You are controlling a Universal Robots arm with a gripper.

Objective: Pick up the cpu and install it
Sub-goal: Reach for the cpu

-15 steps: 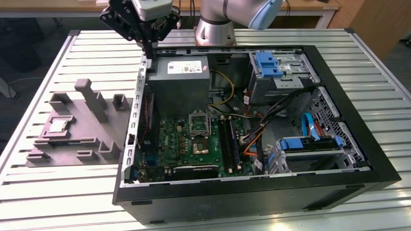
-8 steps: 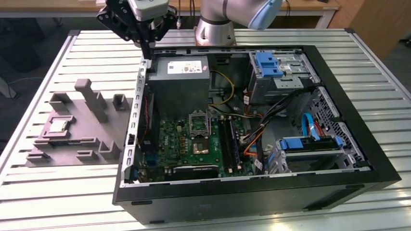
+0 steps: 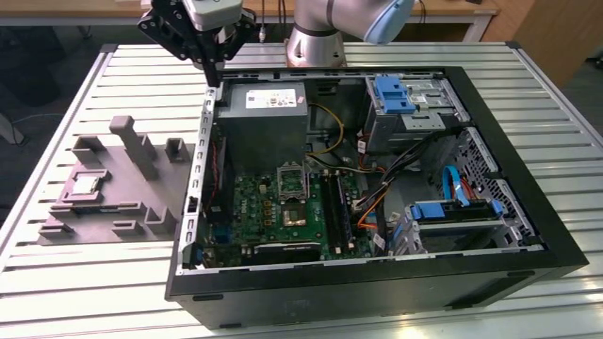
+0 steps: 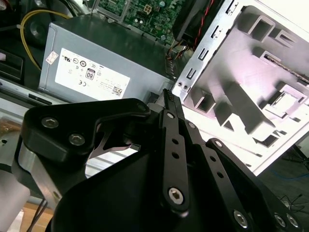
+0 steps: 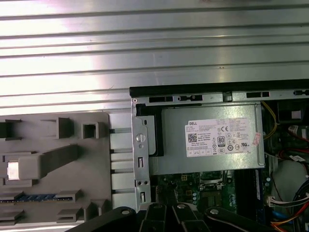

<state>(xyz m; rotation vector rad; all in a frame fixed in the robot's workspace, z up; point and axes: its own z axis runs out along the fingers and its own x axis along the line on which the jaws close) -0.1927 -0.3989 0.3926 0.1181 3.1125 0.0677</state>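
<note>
On the surface (image 3: 94, 282), a case (image 3: 377, 289) is sitting beside a tray (image 3: 94, 222). The claw (image 3: 213, 78), closed and empty, is hovering at the case's edge. The cpu (image 3: 87, 185) is lying in the tray, where an unopened claw could knock it.

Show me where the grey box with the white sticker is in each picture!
Exterior view: grey box in the computer case's far corner, on the exterior view's left.
Second wrist view: box just past the gripper, beside the case's metal wall.
First wrist view: box between the case's rim and the green board.
Shared landmark: grey tray beside the case.
</note>
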